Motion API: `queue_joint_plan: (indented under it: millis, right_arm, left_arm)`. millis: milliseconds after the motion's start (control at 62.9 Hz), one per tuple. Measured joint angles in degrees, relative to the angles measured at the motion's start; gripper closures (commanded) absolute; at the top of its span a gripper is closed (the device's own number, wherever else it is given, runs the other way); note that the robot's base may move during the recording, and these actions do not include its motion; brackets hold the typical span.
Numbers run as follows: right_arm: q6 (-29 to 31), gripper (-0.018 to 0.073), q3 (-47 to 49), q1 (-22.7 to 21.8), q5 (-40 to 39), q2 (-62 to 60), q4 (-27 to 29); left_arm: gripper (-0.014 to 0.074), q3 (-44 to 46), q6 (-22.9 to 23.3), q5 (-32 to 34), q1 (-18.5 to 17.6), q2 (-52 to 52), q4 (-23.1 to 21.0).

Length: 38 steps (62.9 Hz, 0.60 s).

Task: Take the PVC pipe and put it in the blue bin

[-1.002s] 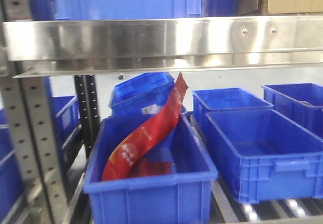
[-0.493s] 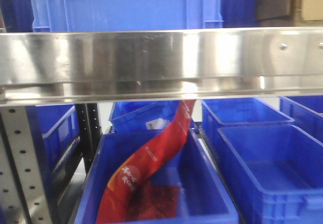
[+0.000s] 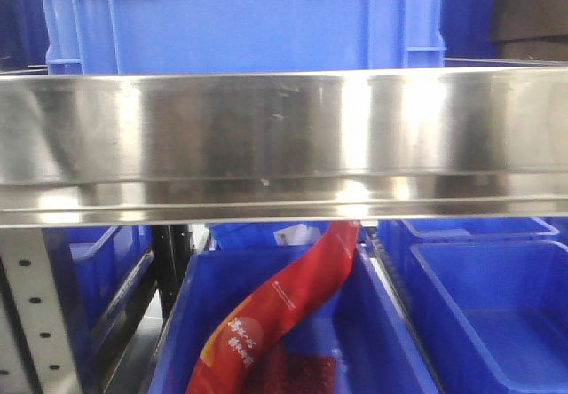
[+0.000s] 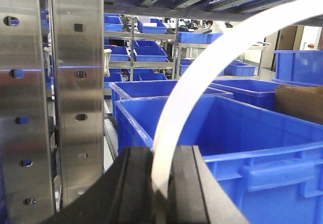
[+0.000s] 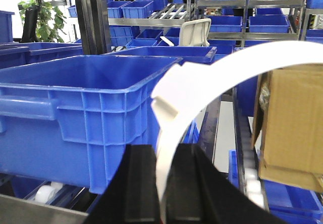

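Observation:
In the right wrist view my right gripper (image 5: 167, 148) is shut on the PVC pipe (image 5: 174, 95), a white curved piece with a small stepped lug. It arcs up and off to the right. A large blue bin (image 5: 75, 98) stands just left of it, open and at jaw height. In the left wrist view my left gripper (image 4: 162, 151) is shut on a thin white curved strap (image 4: 202, 72) that sweeps up to the right. Behind the strap sits another blue bin (image 4: 242, 133). Neither gripper shows in the front view.
A wide steel shelf beam (image 3: 284, 145) fills the middle of the front view. Below it a blue bin (image 3: 382, 341) holds a red pouch (image 3: 284, 314). A perforated steel upright (image 4: 75, 82) stands close on the left. A cardboard box (image 5: 290, 123) is at the right.
In the front view the steel beam has grown and dropped lower in the frame. The bins and the red pouch have slid down and are now partly cut off.

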State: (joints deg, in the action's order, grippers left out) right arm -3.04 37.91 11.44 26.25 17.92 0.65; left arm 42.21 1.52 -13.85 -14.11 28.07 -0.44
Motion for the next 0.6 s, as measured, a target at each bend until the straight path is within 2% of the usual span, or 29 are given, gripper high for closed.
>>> queue_joint_plan:
  millis: [604]
  right_arm:
    - [0.0, 0.0728, 0.0, 0.0, 0.0, 0.0, 0.0]
  left_arm:
    - [0.0707, 0.0, 0.0, 0.0, 0.0, 0.0, 0.0]
